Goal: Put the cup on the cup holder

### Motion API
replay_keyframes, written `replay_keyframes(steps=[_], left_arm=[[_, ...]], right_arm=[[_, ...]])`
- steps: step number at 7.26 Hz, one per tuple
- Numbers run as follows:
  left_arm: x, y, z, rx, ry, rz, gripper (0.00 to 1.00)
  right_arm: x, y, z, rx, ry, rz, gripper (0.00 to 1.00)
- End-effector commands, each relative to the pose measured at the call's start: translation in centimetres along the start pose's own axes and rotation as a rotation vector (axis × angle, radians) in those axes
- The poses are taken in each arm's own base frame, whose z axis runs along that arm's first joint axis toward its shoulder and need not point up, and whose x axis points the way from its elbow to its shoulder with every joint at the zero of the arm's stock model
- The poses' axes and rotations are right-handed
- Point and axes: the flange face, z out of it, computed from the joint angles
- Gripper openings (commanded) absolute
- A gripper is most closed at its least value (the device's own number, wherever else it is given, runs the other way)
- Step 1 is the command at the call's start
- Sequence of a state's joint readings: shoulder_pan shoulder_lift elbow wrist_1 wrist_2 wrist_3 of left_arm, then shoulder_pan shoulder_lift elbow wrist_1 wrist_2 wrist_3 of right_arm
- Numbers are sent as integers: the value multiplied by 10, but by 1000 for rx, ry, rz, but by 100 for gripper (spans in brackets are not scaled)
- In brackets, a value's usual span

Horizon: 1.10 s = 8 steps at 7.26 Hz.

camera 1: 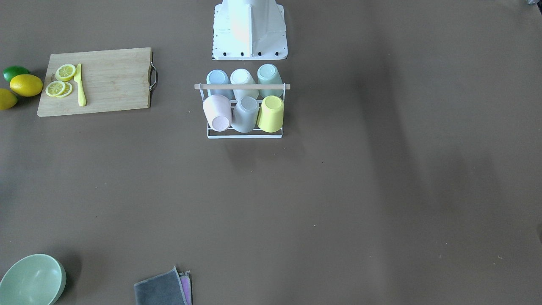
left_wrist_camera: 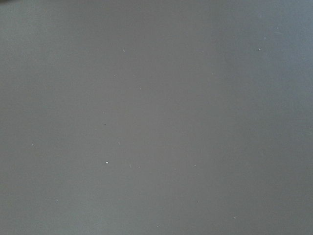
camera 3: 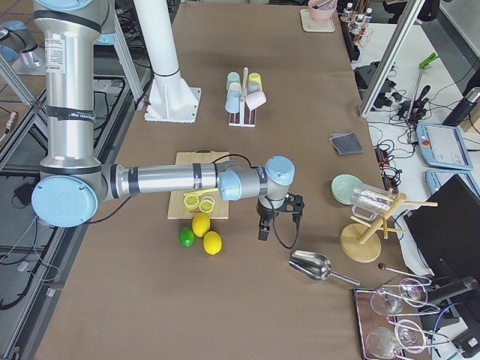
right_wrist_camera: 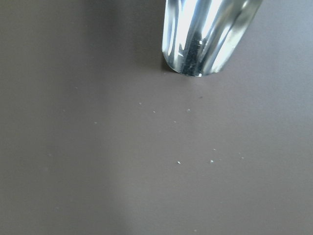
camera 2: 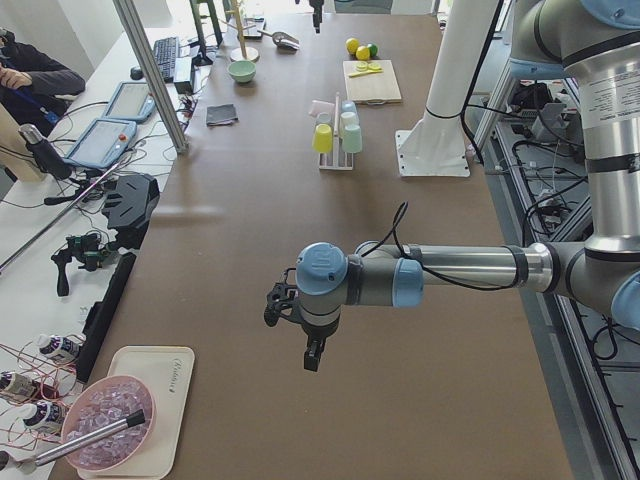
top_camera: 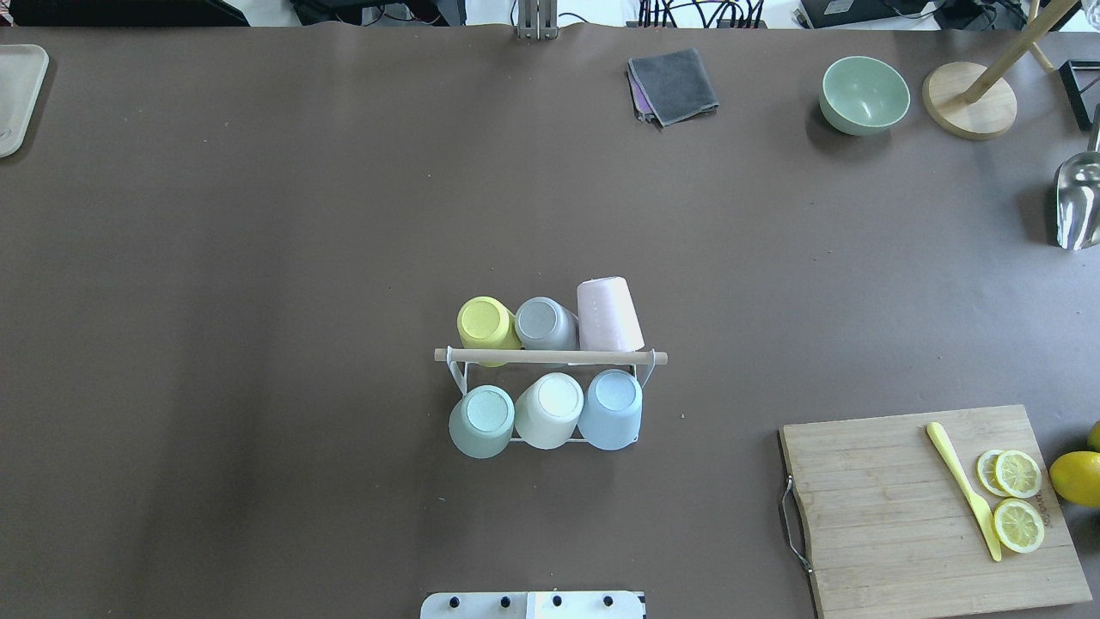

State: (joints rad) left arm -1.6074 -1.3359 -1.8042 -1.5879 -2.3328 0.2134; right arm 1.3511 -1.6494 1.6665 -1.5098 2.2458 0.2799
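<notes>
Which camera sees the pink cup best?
The front-facing view: the pale pink cup sits nearest, tilted on the white wire rack, unblocked. Overhead shows it beyond the wooden rod; side views show it tiny; wrist views miss it.

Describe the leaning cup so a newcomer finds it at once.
Mid-table stands a white wire rack. In its row farther from the robot's base, the pink cup is at the end nearer the cutting board. It alone is pink and leans over.
</notes>
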Motion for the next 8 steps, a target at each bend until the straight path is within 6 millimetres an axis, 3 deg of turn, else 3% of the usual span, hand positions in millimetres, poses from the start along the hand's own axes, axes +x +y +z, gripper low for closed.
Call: replay_keyframes(steps=[1, 2, 4, 5, 8], left_arm=[[1, 0, -1, 0, 0, -2, 99], [1, 0, -1, 0, 0, -2, 99], [0, 1, 1, -2, 1, -4, 99], [0, 0, 1, -2, 1, -2, 99], [0, -1, 0, 0, -1, 0, 99]], right_arm=[[53, 11, -10, -5, 11, -53, 100], [64, 13, -21, -11, 11, -14, 100], [123, 35, -72, 12, -16, -30, 100], [124, 40, -87, -14, -11, -31, 100], [125, 43, -90, -14, 26, -39, 100]])
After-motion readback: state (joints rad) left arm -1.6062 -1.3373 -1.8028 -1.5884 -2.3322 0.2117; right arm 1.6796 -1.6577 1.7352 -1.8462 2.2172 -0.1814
